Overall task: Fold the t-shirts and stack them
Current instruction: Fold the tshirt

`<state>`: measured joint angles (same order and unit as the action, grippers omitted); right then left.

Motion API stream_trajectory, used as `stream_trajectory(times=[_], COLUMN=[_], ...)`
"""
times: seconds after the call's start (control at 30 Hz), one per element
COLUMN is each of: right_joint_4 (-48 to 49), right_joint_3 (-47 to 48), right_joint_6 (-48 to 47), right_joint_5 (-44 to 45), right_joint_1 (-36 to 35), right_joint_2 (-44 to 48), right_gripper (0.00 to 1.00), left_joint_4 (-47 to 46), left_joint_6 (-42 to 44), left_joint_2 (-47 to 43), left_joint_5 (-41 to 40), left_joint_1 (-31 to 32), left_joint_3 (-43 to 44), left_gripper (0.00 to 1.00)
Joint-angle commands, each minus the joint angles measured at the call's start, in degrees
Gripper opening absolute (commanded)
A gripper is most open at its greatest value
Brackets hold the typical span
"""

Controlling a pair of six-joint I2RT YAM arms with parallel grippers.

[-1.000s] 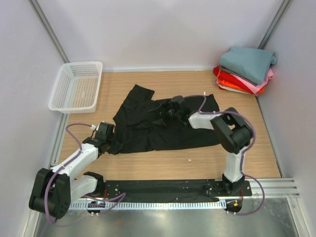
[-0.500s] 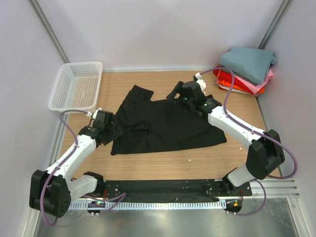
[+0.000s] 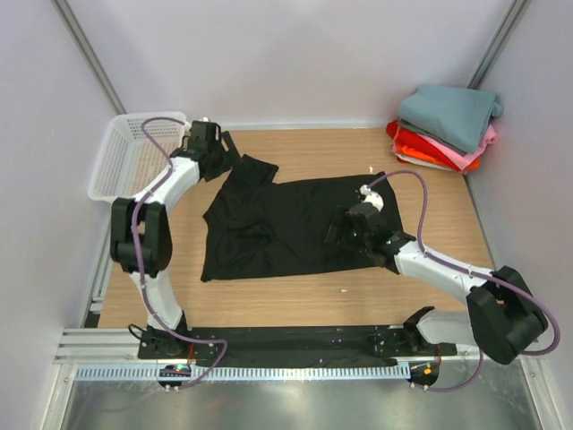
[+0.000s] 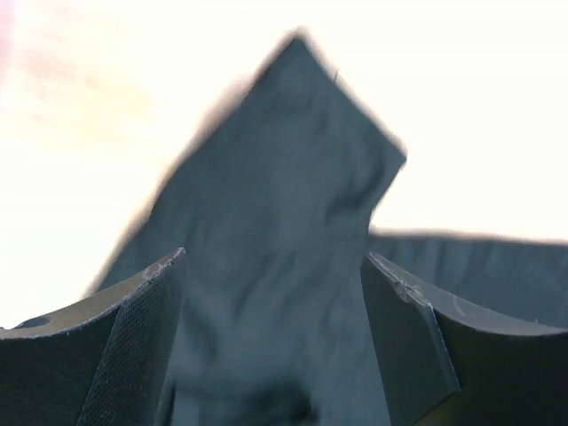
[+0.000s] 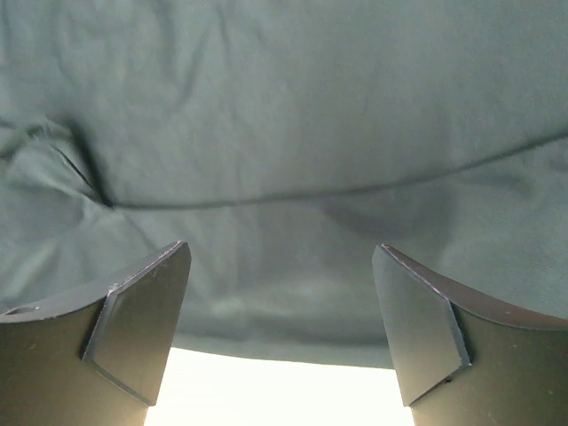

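The bench (image 3: pixel 295 309) carries a black shirt (image 3: pixel 286 228) spread flat at its middle, one sleeve (image 3: pixel 255 168) pointing far left. Folded shirts (image 3: pixel 448 125) sit stacked in the far right corner, a basket (image 3: pixel 134 161) far left. The left claw (image 3: pixel 222 150) hangs wide by that sleeve, gripping nothing; the right claw (image 3: pixel 345 228) stands wide over the shirt's near right edge, empty

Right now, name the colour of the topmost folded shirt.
The topmost shirt is teal-grey; top external view.
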<state>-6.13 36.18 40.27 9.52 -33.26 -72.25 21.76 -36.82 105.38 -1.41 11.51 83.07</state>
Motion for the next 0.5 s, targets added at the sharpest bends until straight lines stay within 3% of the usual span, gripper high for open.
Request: stream_trajectory(times=[0.0, 0.23, 0.33, 0.47], right_joint_4=[10.1, 23.3, 25.7, 27.5], right_joint_3=[-4.3, -20.7, -22.6, -22.5], right_joint_6=[-4.3, -5.1, -4.8, -4.3], right_joint_5=[-0.1, -2.8, -2.6, -2.4], right_joint_1=[-0.1, -0.1, 0.0, 0.0], right_joint_2=[6.6, 20.6, 23.5, 19.9], right_gripper=[0.90, 0.91, 0.97, 0.98], left_joint_4=[-3.5, 6.2, 8.8, 9.4], left_joint_6=[6.3, 11.7, 12.1, 11.9], left_joint_2=[10.8, 33.7, 38.6, 42.7], left_joint_5=[9.6, 15.4, 15.5, 15.4], left_joint_1=[-2.0, -2.2, -2.2, -2.2], left_joint_3=[12.5, 43.2, 50.3, 52.4], left_gripper=[0.79, 0.78, 0.77, 0.73])
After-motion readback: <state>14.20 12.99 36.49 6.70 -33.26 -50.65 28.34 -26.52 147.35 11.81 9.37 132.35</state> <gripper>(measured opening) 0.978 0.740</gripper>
